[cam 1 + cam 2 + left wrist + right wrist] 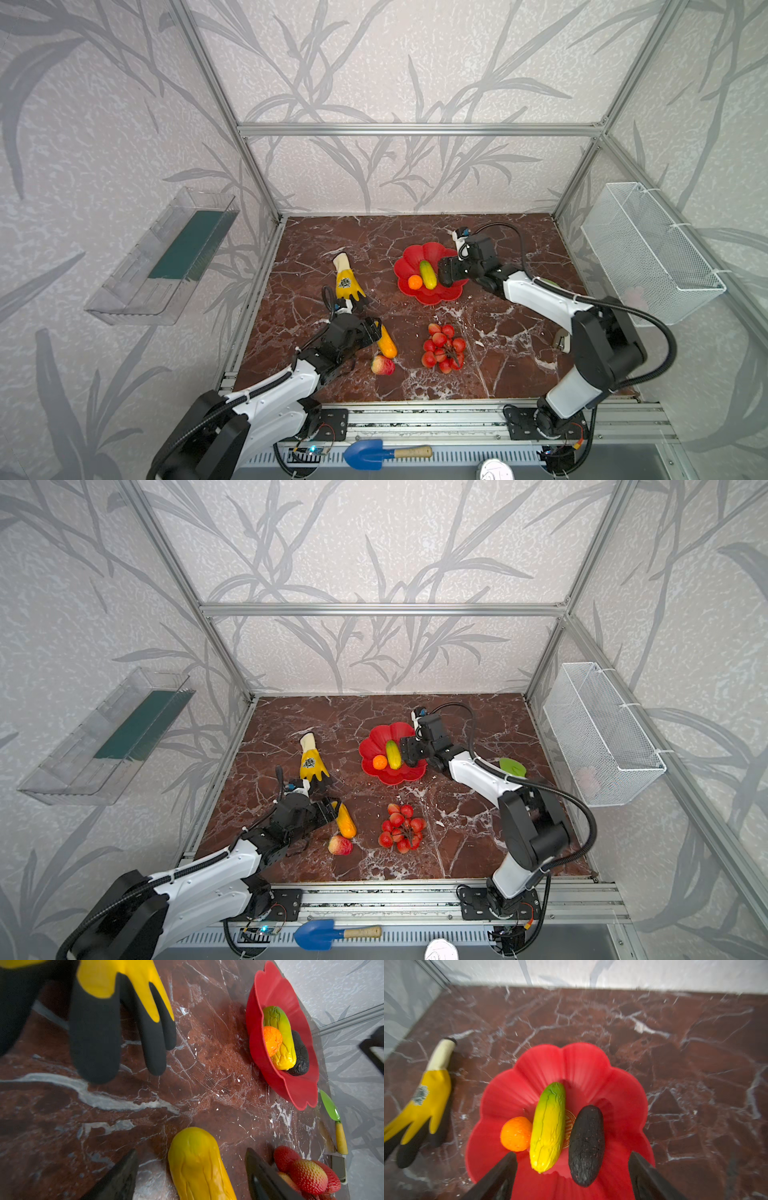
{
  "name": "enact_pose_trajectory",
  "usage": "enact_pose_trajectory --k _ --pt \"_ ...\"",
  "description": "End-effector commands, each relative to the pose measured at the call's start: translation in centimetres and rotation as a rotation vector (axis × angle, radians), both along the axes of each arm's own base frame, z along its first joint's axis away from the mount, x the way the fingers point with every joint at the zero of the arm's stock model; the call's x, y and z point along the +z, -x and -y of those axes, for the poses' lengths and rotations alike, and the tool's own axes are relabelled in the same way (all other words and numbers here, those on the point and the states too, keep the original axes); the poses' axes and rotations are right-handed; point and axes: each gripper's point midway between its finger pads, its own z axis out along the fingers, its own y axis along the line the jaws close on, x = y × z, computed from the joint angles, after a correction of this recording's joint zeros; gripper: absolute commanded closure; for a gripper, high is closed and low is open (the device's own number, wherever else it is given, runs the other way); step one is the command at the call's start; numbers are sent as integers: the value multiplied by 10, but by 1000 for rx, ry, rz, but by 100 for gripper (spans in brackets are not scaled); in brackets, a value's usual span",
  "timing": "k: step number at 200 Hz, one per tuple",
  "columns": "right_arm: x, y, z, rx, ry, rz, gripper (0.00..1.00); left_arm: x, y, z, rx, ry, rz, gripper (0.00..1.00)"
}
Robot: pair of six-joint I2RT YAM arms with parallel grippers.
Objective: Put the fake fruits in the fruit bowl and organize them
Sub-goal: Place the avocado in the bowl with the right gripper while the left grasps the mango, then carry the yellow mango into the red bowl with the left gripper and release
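Over the bowl [591,1068] my right gripper [573,1154] hangs with jaws spread wide, holding nothing. Inside the bowl lie the orange [516,1133], green oblong [548,1126] and avocado [586,1145], side by side. Well apart from the bowl, my left gripper [191,1151] straddles the yellow oblong [199,1165], jaws wide and unclamped; apple [382,365] and berries [444,348] also lie outside the bowl.

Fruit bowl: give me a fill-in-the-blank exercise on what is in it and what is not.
The fruit bowl holds ___ fruits. The yellow-green oblong lies between the orange ball and the dark ___. The open left hand straddles the yellow-orange oblong, which lies on the ___.
Missing: three; avocado; table.
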Motion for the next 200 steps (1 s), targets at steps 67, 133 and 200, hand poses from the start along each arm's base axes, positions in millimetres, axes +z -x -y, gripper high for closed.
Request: enact_pose_trajectory --k 67,133,200 --pt "14 56 44 -65 -2 57 13 -15 -28 71 -108 161 -63 62" --pt "13 74 63 -97 21 74 11 54 -57 109 -293 119 100 74" --pt "15 87 73 -106 26 74 10 118 -115 148 -578 -287 211 74"
